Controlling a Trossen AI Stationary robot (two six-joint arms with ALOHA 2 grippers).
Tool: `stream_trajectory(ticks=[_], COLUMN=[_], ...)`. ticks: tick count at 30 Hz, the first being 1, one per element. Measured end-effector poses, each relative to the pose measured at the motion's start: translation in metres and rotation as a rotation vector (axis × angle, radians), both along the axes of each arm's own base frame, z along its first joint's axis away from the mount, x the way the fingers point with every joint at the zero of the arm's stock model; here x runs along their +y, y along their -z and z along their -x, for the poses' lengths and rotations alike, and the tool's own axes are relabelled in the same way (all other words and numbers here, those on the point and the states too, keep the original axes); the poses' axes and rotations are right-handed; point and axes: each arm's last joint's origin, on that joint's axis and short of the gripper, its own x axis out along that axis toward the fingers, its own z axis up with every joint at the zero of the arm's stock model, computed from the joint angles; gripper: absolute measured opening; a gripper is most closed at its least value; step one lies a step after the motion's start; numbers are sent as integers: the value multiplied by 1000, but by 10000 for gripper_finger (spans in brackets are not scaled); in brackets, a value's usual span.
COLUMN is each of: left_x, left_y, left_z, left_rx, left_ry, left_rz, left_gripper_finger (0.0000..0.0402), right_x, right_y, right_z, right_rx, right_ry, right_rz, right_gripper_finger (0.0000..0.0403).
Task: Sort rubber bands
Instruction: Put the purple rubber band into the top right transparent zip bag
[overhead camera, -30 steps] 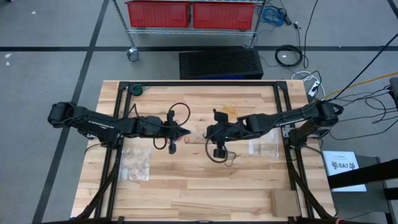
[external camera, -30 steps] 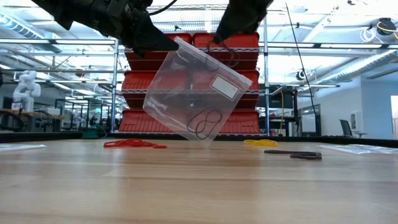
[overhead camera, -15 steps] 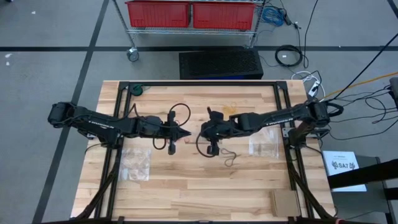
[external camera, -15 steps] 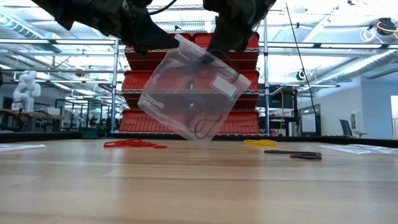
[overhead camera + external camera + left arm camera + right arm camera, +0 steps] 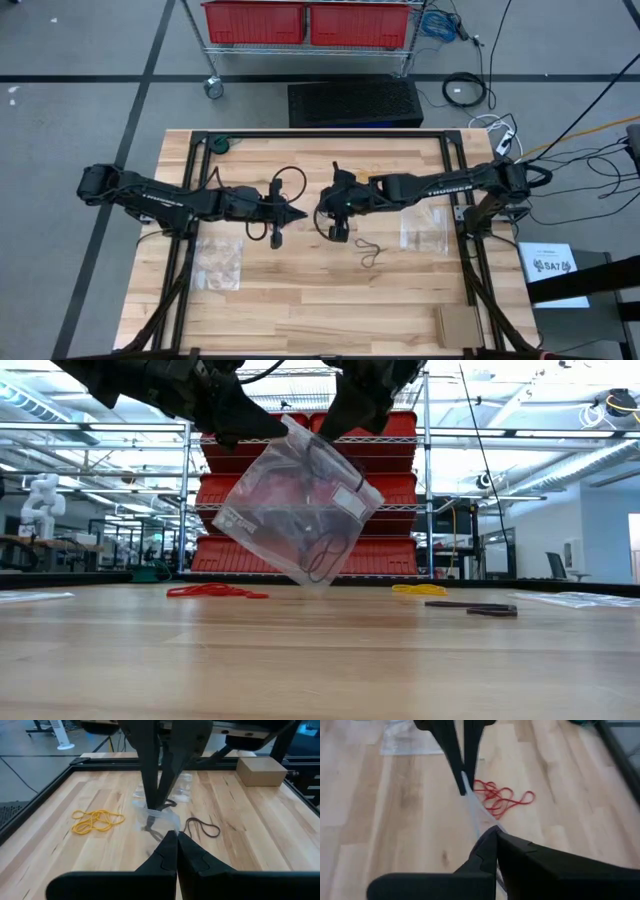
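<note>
The closed left gripper (image 5: 265,428) pinches a clear flat plastic bag (image 5: 295,510) and the closed right gripper a dark rubber band above the pale wooden table (image 5: 320,660). Red rubber bands (image 5: 215,592) and yellow rubber bands (image 5: 420,590) lie far back; red storage bins (image 5: 300,485) fill wire shelves behind.

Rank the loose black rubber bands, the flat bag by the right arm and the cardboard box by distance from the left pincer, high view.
From the left pincer, which grips the clear bag at table centre:
1. Black rubber bands, just right of centre.
2. Flat bag, at the right side under the right arm.
3. Cardboard box, at the near right corner.
</note>
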Motion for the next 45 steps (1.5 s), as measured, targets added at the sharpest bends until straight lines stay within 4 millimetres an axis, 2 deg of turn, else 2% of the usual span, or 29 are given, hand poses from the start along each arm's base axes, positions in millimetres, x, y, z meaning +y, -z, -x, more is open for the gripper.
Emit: stream_trajectory(ticks=[8,14,20,24,29,37,45], left_x=[0,0,0,0,-1,-2,-2], left_y=[-1,-1,0,0,0,0,0], left_z=[0,0,0,0,0,0,0], left_rx=[-8,-7,-4,-1,-1,2,1], left_ry=[13,13,14,14,23,50,50], left_rz=[4,4,4,4,7,15,15], left_gripper_finger=[0,0,0,0,0,0,0], right_x=[-10,-12,-9,-9,-10,-10,-11], right_y=[6,10,10,9,4,-23,-26], right_z=[-3,-3,-3,-2,-1,-3,0], right_rx=[11,34,41,40,26,0,38], right_ry=[35,95,93,77,77,49,47], right_rz=[-158,-210,-251,-268,-269,-242,-229], right_gripper_finger=[13,68,132,159,165,156,167])
